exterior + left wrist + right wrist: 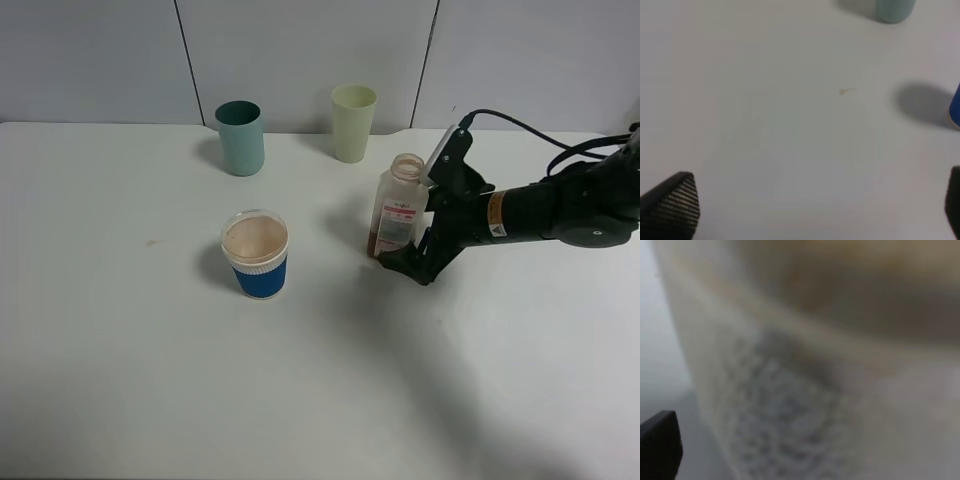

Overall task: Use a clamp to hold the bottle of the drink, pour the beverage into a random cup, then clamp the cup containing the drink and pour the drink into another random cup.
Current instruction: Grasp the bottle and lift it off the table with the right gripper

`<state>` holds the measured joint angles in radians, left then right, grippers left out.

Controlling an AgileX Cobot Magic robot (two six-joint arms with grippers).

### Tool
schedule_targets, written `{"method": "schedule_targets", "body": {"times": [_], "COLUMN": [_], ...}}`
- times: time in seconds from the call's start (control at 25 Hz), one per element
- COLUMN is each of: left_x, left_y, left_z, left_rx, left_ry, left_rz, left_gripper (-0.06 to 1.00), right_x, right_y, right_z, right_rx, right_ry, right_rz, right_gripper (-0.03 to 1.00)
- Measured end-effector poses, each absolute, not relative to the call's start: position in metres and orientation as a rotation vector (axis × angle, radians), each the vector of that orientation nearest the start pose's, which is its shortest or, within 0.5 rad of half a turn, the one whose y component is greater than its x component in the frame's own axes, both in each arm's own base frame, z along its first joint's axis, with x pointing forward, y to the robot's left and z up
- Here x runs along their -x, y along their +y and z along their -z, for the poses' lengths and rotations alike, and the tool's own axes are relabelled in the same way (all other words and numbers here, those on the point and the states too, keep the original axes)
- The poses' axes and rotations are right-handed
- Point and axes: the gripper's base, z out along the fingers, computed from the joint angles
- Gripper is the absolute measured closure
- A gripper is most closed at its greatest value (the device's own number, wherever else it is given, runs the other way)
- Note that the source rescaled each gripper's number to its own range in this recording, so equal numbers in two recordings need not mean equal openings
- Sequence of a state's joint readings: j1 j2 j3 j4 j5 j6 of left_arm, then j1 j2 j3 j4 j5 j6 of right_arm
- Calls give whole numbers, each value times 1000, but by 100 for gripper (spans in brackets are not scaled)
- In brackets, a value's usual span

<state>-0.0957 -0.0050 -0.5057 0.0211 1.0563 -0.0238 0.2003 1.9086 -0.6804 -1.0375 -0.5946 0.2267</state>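
The clear drink bottle (399,205) stands uncapped on the table right of centre, with only a little brown liquid at its base. It fills the right wrist view (830,365), blurred. My right gripper (402,262) is low around the bottle's base; one fingertip (660,445) shows with a gap between it and the bottle, so the jaws stand open. A blue-sleeved cup (256,254) holds tan drink. A teal cup (240,137) and a pale green cup (353,121) stand at the back. My left gripper (812,210) is open and empty over bare table.
The white table (150,380) runs to a grey wall at the back. A small brown spot (152,241) lies left of the blue cup and shows in the left wrist view (845,91). The left wrist view also catches the teal cup (895,9) and the blue cup's edge (956,107).
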Motion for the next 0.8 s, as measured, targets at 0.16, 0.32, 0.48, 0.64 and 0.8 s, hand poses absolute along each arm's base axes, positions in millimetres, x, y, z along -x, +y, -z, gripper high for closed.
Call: {"method": "schedule_targets", "body": {"times": [0.16,0.32,0.48,0.64,0.8], "left_x": [6,6,6,6,6], "left_y": [2,2,2,2,2], "left_z": [-279,-279,-279,-279,-279], "left_rx": [-72,-72,-72,-72,-72], "left_ry": [2028,2028,2028,2028,2028], "left_rz": [50,50,50,50,50], "left_gripper": [-6,-6,-6,-6,-6], "right_x": [-299,-305,-305,-304,-304], "right_y": [108,113,118,118,118], "right_z": [-94,-89,-88,-87,-87], "right_rx": [1216,1212,1216,1214,1199], "right_ry": [1913,1891,1872,1874,1885], "right_rz": [-360,-399,-424,-428,-437], "right_gripper": [-3,-3,-3,2,40]}}
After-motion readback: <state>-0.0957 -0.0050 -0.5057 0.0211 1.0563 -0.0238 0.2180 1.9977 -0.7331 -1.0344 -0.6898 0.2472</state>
